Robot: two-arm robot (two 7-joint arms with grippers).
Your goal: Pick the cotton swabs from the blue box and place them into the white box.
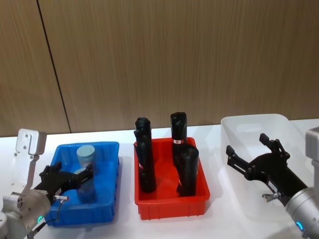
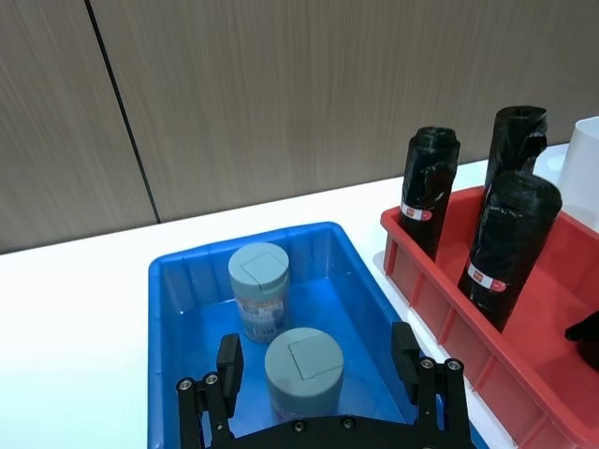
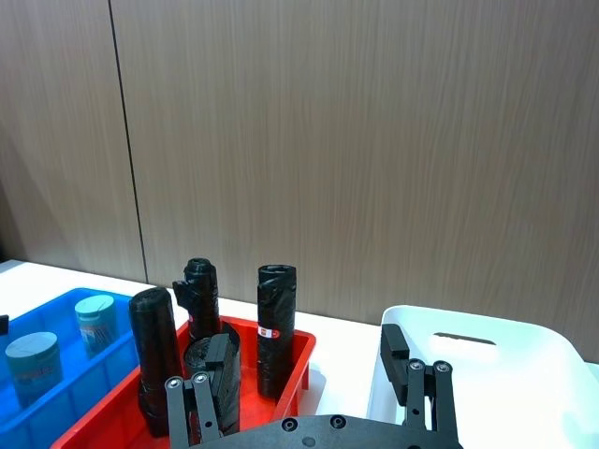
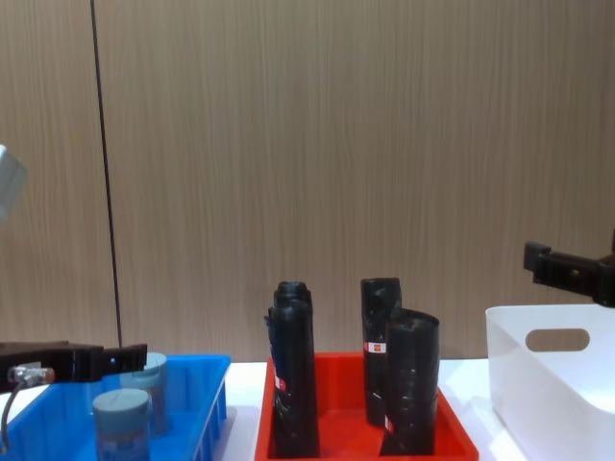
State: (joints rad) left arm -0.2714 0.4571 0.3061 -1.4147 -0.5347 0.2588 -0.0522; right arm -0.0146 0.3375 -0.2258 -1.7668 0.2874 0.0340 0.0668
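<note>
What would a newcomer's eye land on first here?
The red tray in the middle, with four tall black rolls standing in it. On the robot's left, the left claw is open on either side of the nearer of two cotton swab jars in the blue box; the right claw is open above the white box.

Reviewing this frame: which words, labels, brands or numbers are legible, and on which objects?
No text can be quoted.
The black rolls carry red-and-white labels; the print is too small to read.
The cotton swabs have printed jar labels, too blurred to read.
</note>
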